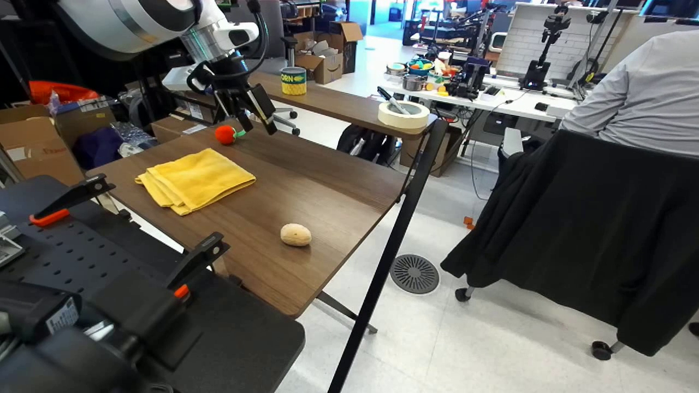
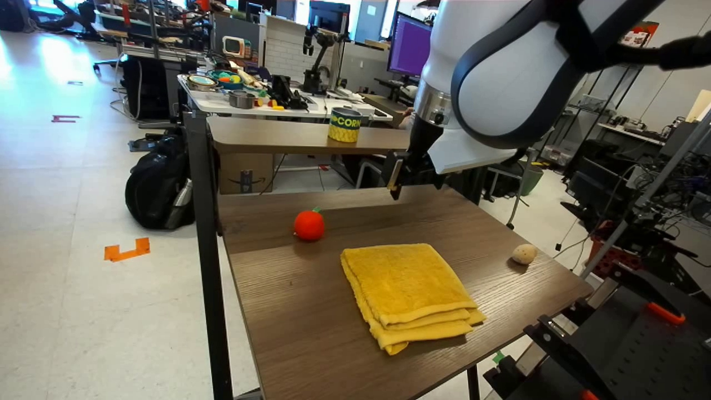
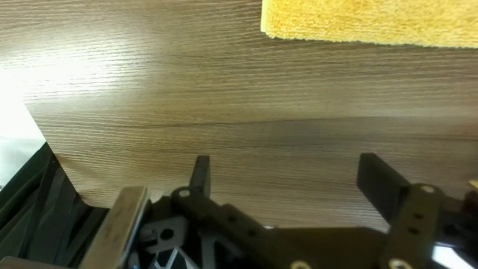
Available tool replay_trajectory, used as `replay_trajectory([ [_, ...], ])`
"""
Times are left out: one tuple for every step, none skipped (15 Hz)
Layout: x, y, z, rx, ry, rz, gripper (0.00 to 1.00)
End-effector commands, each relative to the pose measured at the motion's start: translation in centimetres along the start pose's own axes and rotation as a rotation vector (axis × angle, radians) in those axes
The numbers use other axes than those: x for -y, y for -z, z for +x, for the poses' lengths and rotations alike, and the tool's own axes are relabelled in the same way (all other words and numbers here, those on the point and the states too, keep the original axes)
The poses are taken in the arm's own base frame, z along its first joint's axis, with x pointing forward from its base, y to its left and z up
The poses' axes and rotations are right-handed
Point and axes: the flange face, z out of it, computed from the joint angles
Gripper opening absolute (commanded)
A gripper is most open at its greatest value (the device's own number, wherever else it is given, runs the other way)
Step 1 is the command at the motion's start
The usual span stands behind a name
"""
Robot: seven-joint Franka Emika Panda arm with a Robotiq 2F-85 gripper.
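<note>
One gripper (image 3: 284, 164) spread above table (image 3: 168, 104); yellow cloth (image 2: 411, 291) nearby

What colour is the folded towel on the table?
Plain yellow. The towel shows best in an exterior view, lying on the brown table.

Wrist view: yellow cloth (image 3: 369, 21) cut off top and right, gripper (image 3: 283, 168) bottom; in an exterior view, person (image 1: 650, 93) cropped right, foreground gear (image 1: 65, 360) blurry
</note>
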Motion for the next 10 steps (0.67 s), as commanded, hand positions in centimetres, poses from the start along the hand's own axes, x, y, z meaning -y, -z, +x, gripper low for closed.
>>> replay_trajectory([
  [0.0,-0.3,-1.8,0.096,0.032,-0.014,1.00],
  [-0.1,-0.5,-2.5,0.132,0.054,-0.017,1.00],
  [-0.2,-0.6,-3.1,0.157,0.062,-0.009,1.00],
  [-0.2,-0.5,-3.6,0.171,0.075,0.018,1.00],
  [-0.1,-0.2,-4.1,0.175,0.083,0.051,1.00],
  [0.3,0.4,-4.5,0.156,0.072,0.103,1.00],
  [0.7,0.9,-4.9,0.155,0.066,0.142,1.00],
  [1.0,1.4,-5.1,0.167,0.064,0.175,1.00],
  [1.3,1.9,-5.5,0.174,0.053,0.213,1.00],
  [1.6,2.0,-5.9,0.190,0.052,0.234,1.00],
])
